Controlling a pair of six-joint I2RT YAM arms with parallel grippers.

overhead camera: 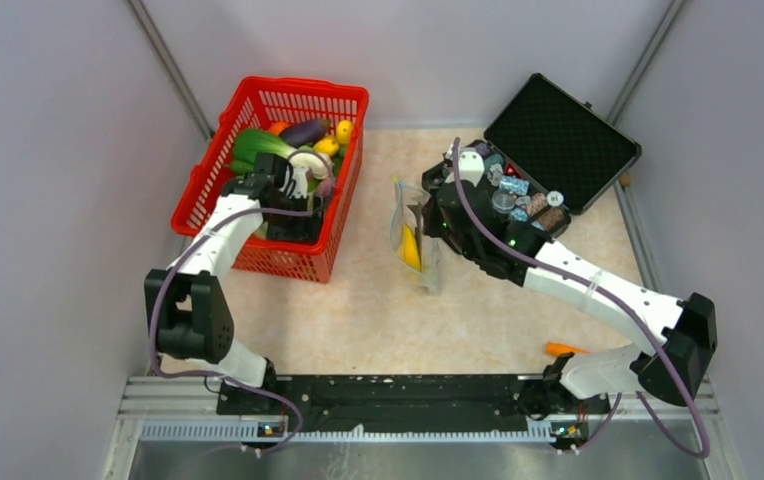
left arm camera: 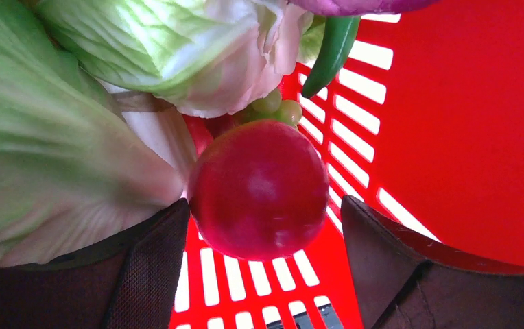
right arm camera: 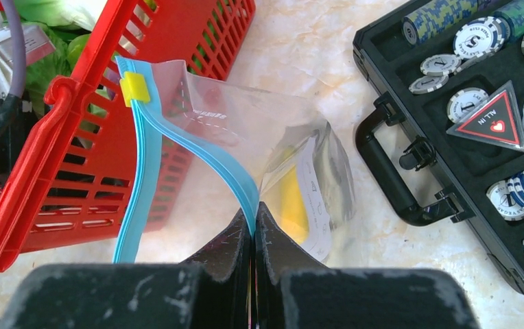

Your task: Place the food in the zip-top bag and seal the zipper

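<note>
wrist-only details, red food (left arm camera: 258,188) between left end effector (left arm camera: 265,205) fingers (left arm camera: 151,274), zipper (right arm camera: 204,154) pinched

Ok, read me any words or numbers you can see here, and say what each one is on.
"ALL IN", with a red heart: on the black triangular marker in the black case.
White poker chips: "1"; other printing too small to read.
White label on the zip-top bag: too blurred to read.
</note>
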